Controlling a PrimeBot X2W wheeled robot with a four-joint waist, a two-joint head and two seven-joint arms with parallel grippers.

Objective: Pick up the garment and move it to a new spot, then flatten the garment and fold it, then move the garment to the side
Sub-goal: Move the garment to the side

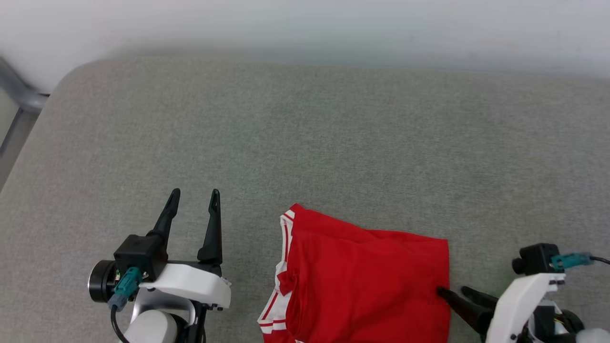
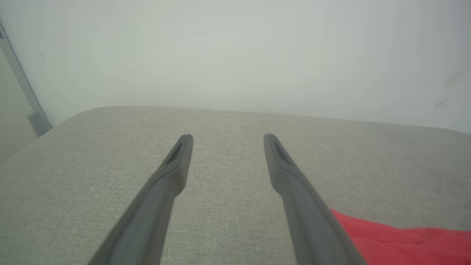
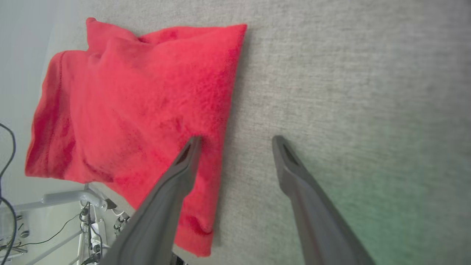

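Note:
The garment [image 1: 362,281] is a red T-shirt with white, red-striped trim, folded into a block at the near edge of the grey cushion [image 1: 305,143]; it hangs a little over that edge in the right wrist view [image 3: 140,99]. My right gripper [image 1: 452,290] stands open at the garment's right edge, one fingertip [image 3: 193,141] over the red cloth and the other over bare cushion; nothing is between them. To the garment's left my left gripper [image 1: 194,195] is open over bare cushion, apart from the cloth, whose red corner [image 2: 401,243] shows at the lower right of the left wrist view.
The grey cushion runs wide behind and to both sides of the garment, up to a pale wall [image 1: 305,24]. A grey metal frame [image 1: 16,90] stands off the cushion's far left corner. Below the near edge, white tubing and cables [image 3: 66,206] are in sight.

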